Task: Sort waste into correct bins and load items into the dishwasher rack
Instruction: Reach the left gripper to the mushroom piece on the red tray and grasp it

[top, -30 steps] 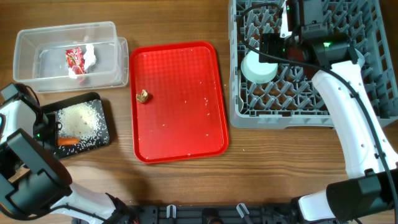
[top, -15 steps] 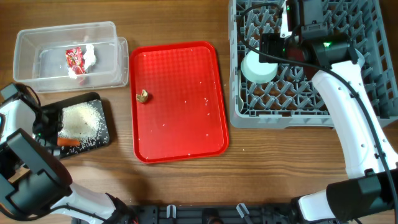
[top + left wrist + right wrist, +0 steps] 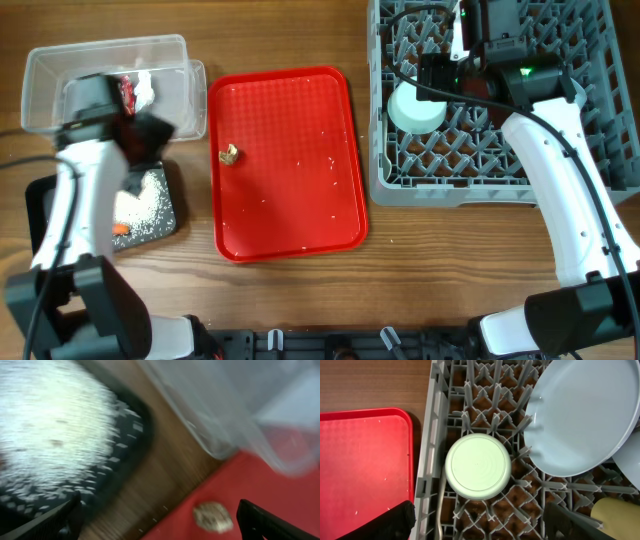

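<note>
Left arm swung up from the table edge; we see left gripper point(image 3: 159, 519) spread wide, empty, between black tray point(image 3: 168, 224) and clear tub point(image 3: 45, 90). Rice point(image 3: 135, 205) and carrot point(image 3: 120, 229) lie in that tray. Right gripper point(image 3: 485, 520) gapes empty above pale green bowl point(image 3: 477, 466), bottom-up in the rack point(image 3: 485, 390).

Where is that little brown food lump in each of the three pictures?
Overhead: the food lump lies on the red tray, near its left rim.
Left wrist: blurred, low and right of centre, on the tray's red corner.
Right wrist: not in it.
Shared landmark: the red tray, seen in all three.
</note>
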Available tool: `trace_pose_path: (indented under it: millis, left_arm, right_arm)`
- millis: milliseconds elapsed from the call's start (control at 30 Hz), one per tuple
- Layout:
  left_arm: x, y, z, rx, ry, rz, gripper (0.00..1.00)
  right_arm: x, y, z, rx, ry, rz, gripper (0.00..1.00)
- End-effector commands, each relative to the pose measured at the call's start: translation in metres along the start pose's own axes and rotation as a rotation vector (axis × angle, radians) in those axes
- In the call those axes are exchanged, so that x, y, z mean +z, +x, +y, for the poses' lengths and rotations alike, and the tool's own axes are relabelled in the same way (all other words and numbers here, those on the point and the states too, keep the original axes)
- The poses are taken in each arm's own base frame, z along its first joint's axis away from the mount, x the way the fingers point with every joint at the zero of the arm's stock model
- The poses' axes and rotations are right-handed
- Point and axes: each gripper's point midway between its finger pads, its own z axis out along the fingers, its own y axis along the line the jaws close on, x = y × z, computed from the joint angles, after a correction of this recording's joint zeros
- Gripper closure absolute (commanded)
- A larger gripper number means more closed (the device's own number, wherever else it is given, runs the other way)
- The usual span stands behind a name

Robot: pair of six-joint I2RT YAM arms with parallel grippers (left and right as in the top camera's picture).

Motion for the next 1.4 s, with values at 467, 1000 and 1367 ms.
trace_pose_path:
  millis: [467, 1000, 1367]
  left_arm:
    - [0.052, 0.068, -0.111, 0.565, 0.166, -0.039, 0.06]
    - [0.092, 0.096, -0.086, 0.584, 0.075, 0.108, 0.37]
    - [0.090, 0.103, -0.070, 0.589, 0.025, 0.157, 0.83]
  right_arm:
    - [-0.002, -0.003, -0.001, 0.020, 0.011, -0.011, 0.16]
    - [-0.002, -0.003, -0.001, 0.020, 0.011, -0.011, 0.16]
    - [-0.002, -0.003, -0.001, 0.021, 0.011, -0.010, 0.16]
